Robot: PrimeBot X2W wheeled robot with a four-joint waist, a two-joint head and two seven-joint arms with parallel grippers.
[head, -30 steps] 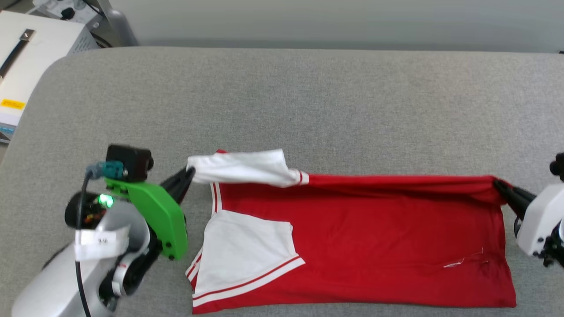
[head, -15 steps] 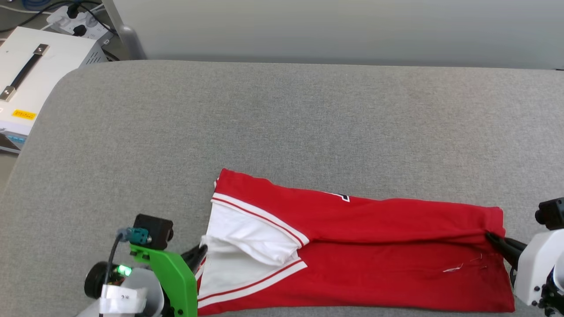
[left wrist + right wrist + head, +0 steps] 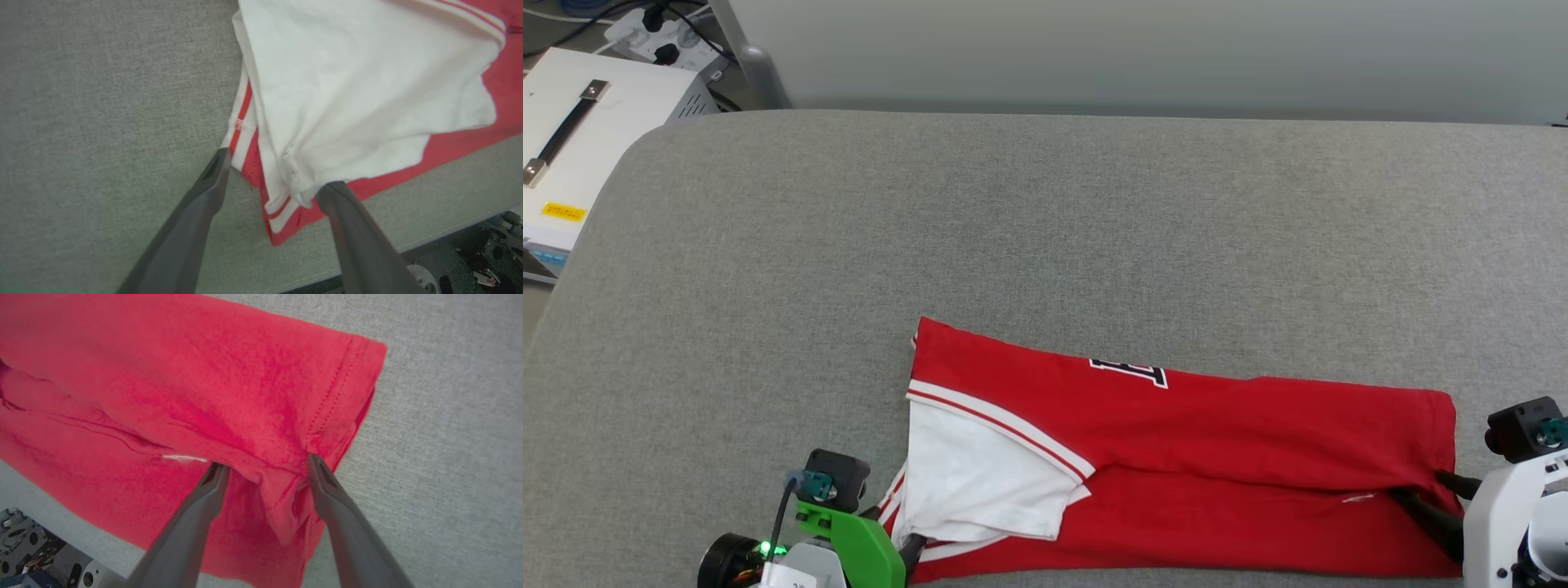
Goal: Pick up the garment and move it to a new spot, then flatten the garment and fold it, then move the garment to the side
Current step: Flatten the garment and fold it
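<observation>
The garment (image 3: 1217,441), a red shirt with white sleeves, lies folded lengthwise near the front edge of the grey padded surface (image 3: 1013,229), with a bit of black lettering showing on its far fold. My left gripper (image 3: 907,545) stands open at the sleeve end. In the left wrist view its fingers (image 3: 276,171) straddle the white sleeve corner of the garment (image 3: 359,81) without pinching it. My right gripper (image 3: 1425,490) is open at the hem end. Its fingers (image 3: 266,463) are spread around a loose bunch of the garment (image 3: 163,375).
A white box with a handle (image 3: 572,139) and a power strip (image 3: 645,24) sit off the surface's far left corner, beside a grey post (image 3: 752,65). The front edge of the surface runs just below the garment.
Both grippers carried the far edge of the garment over toward the front edge, folding it in half lengthwise, then opened and let go. The head camera also shifted.
</observation>
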